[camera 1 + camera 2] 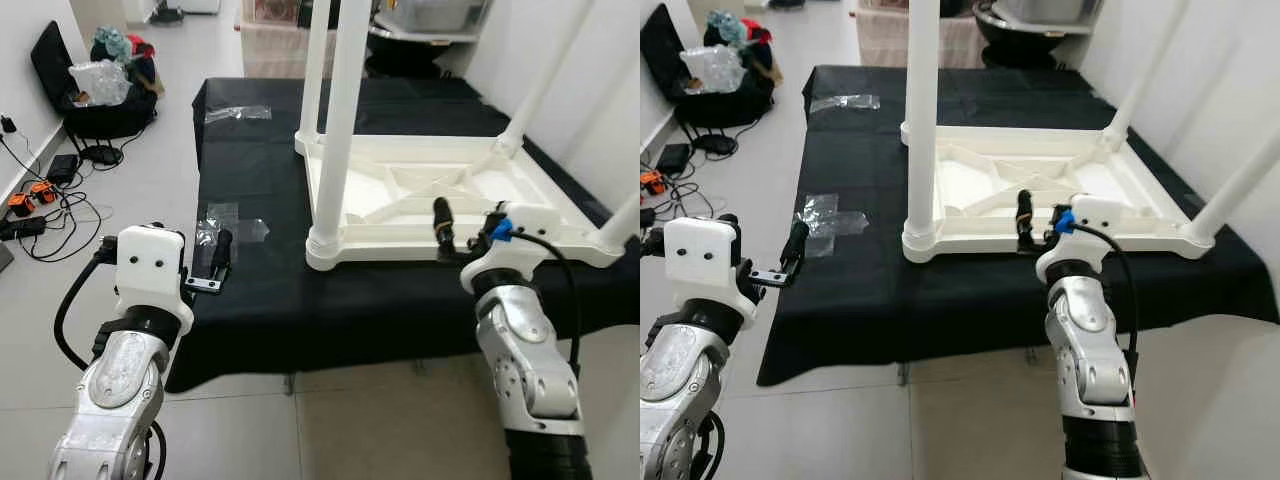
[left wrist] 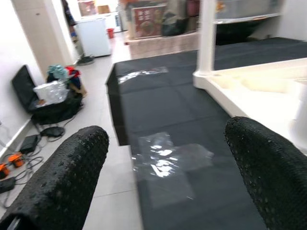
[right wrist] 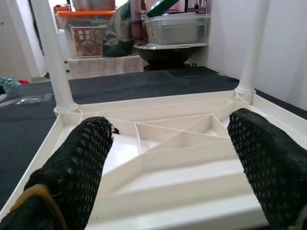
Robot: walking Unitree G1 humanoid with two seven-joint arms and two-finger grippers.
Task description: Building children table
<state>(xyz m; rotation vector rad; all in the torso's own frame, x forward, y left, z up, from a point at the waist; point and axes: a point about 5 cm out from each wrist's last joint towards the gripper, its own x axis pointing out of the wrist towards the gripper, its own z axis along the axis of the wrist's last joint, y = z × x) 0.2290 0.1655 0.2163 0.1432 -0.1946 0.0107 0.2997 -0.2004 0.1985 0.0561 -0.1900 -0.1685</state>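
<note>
Table (image 1: 440, 195) upside down on the black cloth (image 1: 260, 300), top face down, ribbed underside up; four white legs already standing in its corners, so by my reading the build is near its end and what is left is seating the legs or turning the piece over.

Right gripper (image 3: 168, 158) at the near edge of the table, roughly midway along it; fingers spread wide, nothing between them; the wrist view looks straight across the ribs toward the far legs (image 3: 50, 57). Left gripper (image 2: 165, 158) well apart from the table, out over the cloth's left edge near some clear plastic wrapping (image 1: 225, 225); also wide open and empty.

How I would do the next bit (a judgement, not a thing seen): bring the left gripper across to the near-left leg (image 1: 335, 130) before doing anything with the right; grip low, close to the socket, since a long leg gripped high will lever and may pop out; press along the leg's own line, not sideways. If turning the table over, take the rim with both sides at once; one-sided lifting will likely drag the cloth and let the table slide.

Floor (image 1: 150, 170) on the left has cables (image 1: 45, 215) and a bag (image 1: 95, 90); keep feet still.
</note>
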